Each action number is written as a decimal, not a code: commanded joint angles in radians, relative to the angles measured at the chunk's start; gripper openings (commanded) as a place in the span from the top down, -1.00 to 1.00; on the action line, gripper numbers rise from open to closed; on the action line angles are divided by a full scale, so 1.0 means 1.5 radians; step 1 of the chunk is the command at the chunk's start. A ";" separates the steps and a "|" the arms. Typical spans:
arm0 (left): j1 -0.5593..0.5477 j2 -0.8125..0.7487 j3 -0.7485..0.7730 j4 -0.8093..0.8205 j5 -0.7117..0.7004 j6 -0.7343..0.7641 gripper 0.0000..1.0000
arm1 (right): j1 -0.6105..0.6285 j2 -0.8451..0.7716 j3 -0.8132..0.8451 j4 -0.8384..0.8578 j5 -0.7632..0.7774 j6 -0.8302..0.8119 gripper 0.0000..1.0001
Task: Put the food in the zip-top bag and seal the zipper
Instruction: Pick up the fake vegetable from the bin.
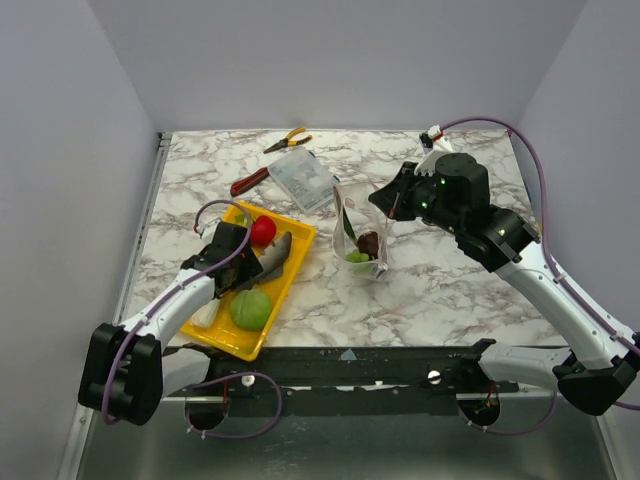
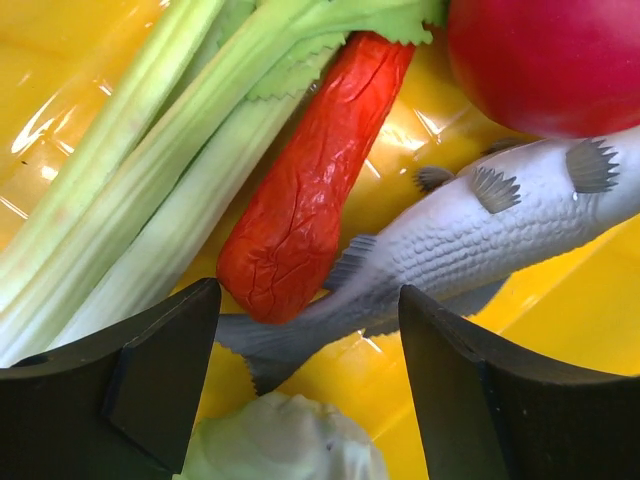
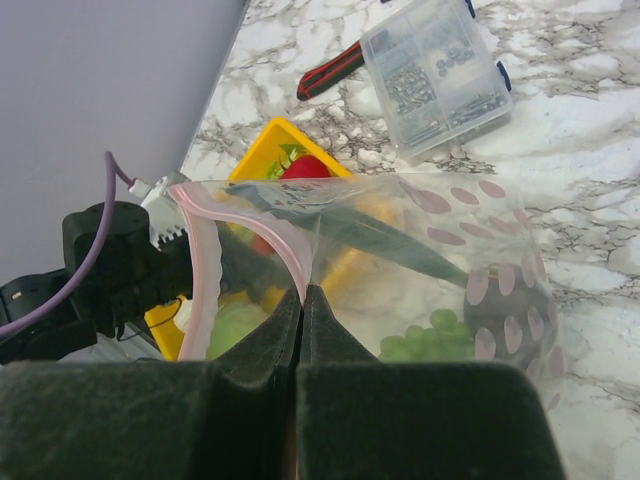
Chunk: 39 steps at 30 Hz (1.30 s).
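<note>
Left fingers (image 2: pixel 150 390) stand wide, the tail of a grey fish (image 2: pixel 500 250) between them on the yellow tray (image 2: pixel 565 345) — seemingly mid-pick; next, close and lift. Right fingers (image 3: pixel 250 400) pinch the bag (image 3: pixel 430 250) by its rim — mouth open.

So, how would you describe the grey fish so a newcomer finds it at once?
Find the yellow tray on the left of the marble table. The fish lies near its right rim, beside the red tomato. Unlike its red and green neighbours, it is grey and scaly, with fins.
</note>
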 commanded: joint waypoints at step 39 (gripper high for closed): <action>0.018 -0.348 0.017 -0.047 0.112 -0.011 0.91 | 0.002 -0.010 -0.017 0.031 -0.012 0.002 0.99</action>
